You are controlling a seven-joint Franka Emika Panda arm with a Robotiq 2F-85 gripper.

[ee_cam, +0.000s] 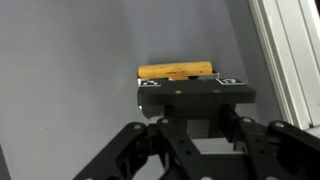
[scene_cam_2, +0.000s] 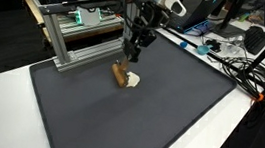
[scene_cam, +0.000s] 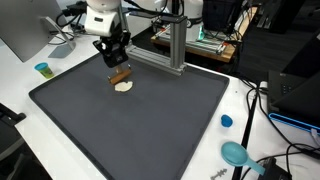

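Both exterior views show the black claw (scene_cam: 116,64) closed on a brown stick (scene_cam: 120,75) over the far part of the grey mat (scene_cam: 150,130), near the mat's far edge. Just below the stick a cream disc (scene_cam: 123,87) lies flat on the mat. Whether stick and disc touch I cannot tell.

The wrist view leaves the disc out. There the stick (ee_cam: 176,71) is a short golden-brown bar with a smooth rounded face, lying crosswise just past the claw's (ee_cam: 190,88) dark, angular linkages, with only matte grey mat (ee_cam: 70,60) behind it.

Only an exterior view takes in the white tabletop (scene_cam: 20,85) around the mat. A small teal cup (scene_cam: 42,69) stands off the mat's far corner, a blue cap (scene_cam: 226,121) just off one side edge, and a teal scoop (scene_cam: 236,153) off the near corner. A squared aluminium frame (scene_cam_2: 76,37) stands along the mat's far edge.
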